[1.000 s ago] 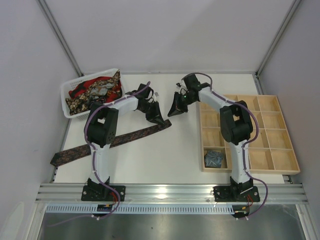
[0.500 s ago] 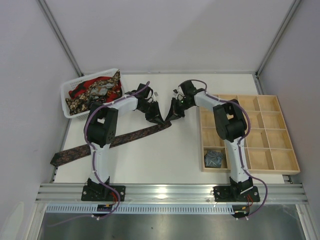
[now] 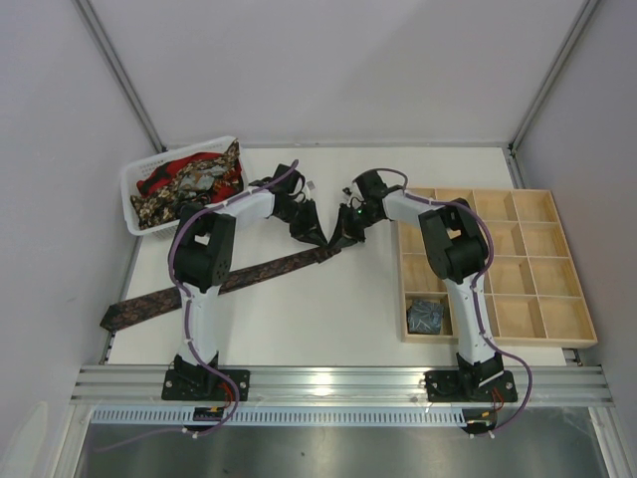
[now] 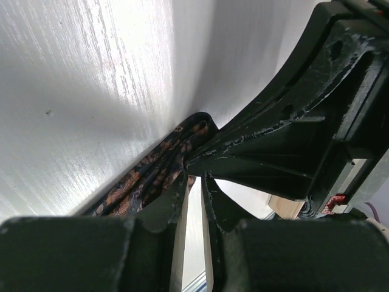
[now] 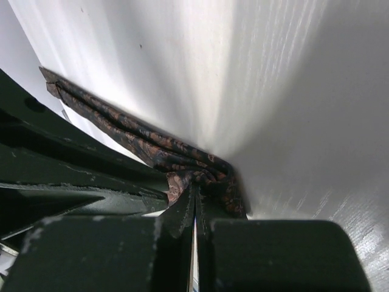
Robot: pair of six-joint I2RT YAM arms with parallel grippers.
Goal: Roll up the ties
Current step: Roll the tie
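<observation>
The dark brown-maroon tie (image 3: 214,284) lies flat on the white table (image 3: 328,309). It runs on a slant from the lower left of the top view, where its wide end hangs over the table's left edge, up to the centre of the frame. Both grippers meet at that upper end.

The left gripper (image 3: 318,239) comes down on it from the upper left. In the left wrist view its fingers (image 4: 164,207) stand with only a narrow slit between them. The bunched, patterned end of the tie sits right at their tips and appears nipped there. The right gripper's black body fills the right half of that view, just beyond the fabric.

The right gripper (image 3: 340,237) reaches in from the right. In the right wrist view its jaws are pressed together, with no more than a hairline between them. Their tips touch the folded hump of the tie end. I cannot tell whether any cloth is caught between them. From there the tie stretches away toward the upper left of that view.

A white basket (image 3: 126,199) stands in the upper left of the top view and holds a loose heap of ties (image 3: 184,179), red and gold-black among them. A wooden compartment tray (image 3: 518,341) lies along the right side of the table. A small grey-blue rolled tie (image 3: 427,316) sits in its bottom-left compartment.
</observation>
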